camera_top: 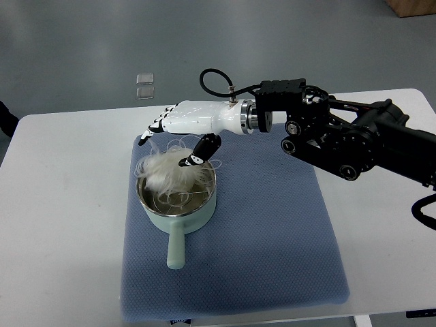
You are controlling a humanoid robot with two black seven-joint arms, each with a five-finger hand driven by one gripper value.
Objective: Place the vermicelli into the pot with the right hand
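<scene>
A pale green pot (178,219) with a steel inside and a handle pointing toward me stands on a blue mat (272,238). A white bundle of vermicelli (169,172) sits mostly inside the pot, bulging above the rim, with loose strands looping up in the air. My right hand (174,133) hovers just above the pot's far side, fingers spread and pointing left, thumb hanging down at the vermicelli. It holds nothing. The left arm does not show.
The mat lies on a white table (61,225). My right arm's black links (340,139) stretch over the table's right part. Two small clear squares (144,84) lie on the grey floor beyond the table's far edge.
</scene>
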